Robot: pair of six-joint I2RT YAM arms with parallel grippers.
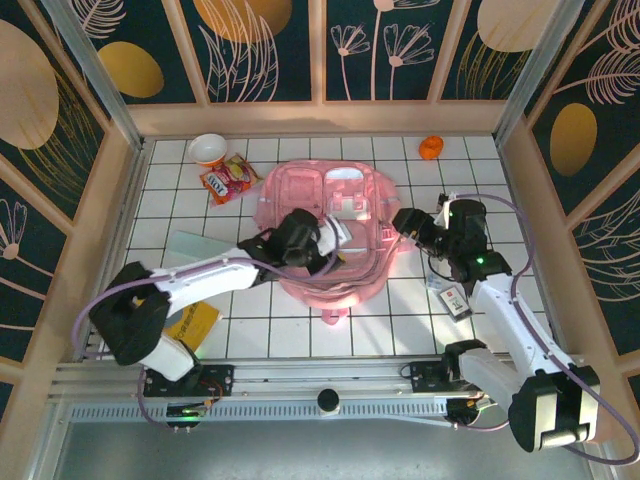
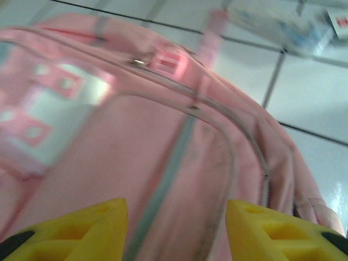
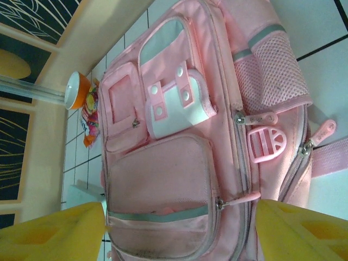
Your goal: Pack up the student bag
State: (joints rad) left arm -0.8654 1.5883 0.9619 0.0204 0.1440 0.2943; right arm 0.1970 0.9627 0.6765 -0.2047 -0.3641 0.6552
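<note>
The student bag point(image 1: 330, 225) is a large pink backpack lying face up in the middle of the tiled table. My left gripper point(image 1: 335, 240) hovers over its lower front. In the left wrist view that gripper point(image 2: 176, 231) is open, and blurred pink fabric point(image 2: 136, 163) with a grey stripe lies between the yellow fingers point(image 2: 81, 228). My right gripper point(image 1: 405, 221) is at the bag's right edge. In the right wrist view it point(image 3: 179, 231) is open above the zipped front pockets point(image 3: 163, 179), near a pink zipper pull point(image 3: 239, 200). Neither gripper holds anything.
A white bowl point(image 1: 207, 148) and a colourful snack packet point(image 1: 230, 180) lie at the back left. An orange object point(image 1: 431, 147) sits at the back right. A yellow book point(image 1: 192, 325), a pale flat sheet point(image 1: 195, 247) and a small card pack point(image 1: 452, 298) lie nearby. Wooden walls enclose the table.
</note>
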